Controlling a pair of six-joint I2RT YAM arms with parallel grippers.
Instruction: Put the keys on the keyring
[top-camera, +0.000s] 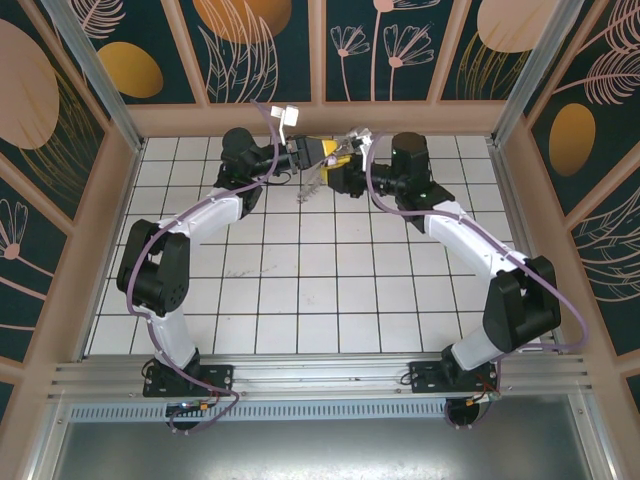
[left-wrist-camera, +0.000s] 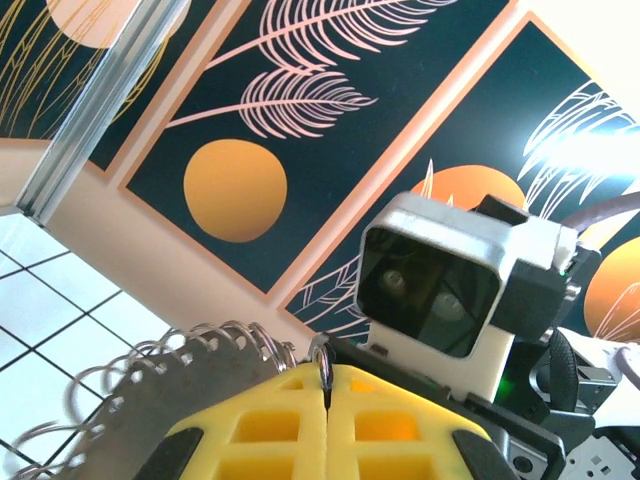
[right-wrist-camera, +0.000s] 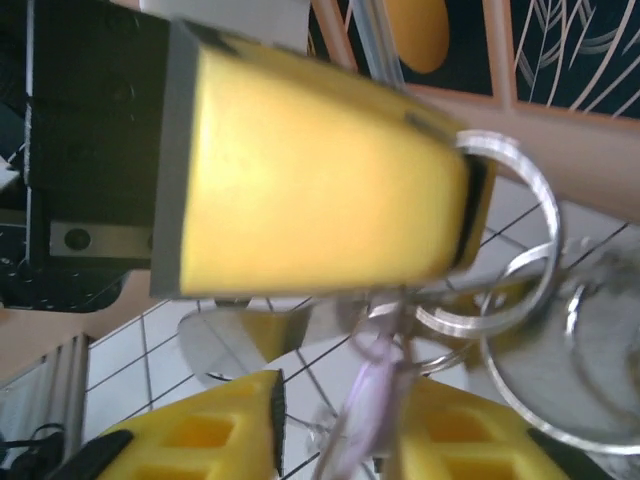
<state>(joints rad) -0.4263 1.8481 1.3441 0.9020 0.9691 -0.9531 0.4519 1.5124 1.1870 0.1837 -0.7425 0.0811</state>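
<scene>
While my left tool (left-wrist-camera: 326, 385) is clamped tight on the keyring (left-wrist-camera: 150, 395), the key (right-wrist-camera: 375, 405) hangs between my right tool's (right-wrist-camera: 340, 410) parted fingers. I cannot tell if they grip it. Threading seems under way. Next, I judge, the key's head must be worked onto a ring just ahead. No writing is legible.

Keyring (left-wrist-camera: 160, 395): grey band edged with row of small silvery rings, held aloft; one ring pinched in seam of closed left end effector (left-wrist-camera: 325, 390). Key (right-wrist-camera: 368, 405): lilac head, blurred, hanging below rings, between parted fingers of right end effector (right-wrist-camera: 345, 425).
</scene>
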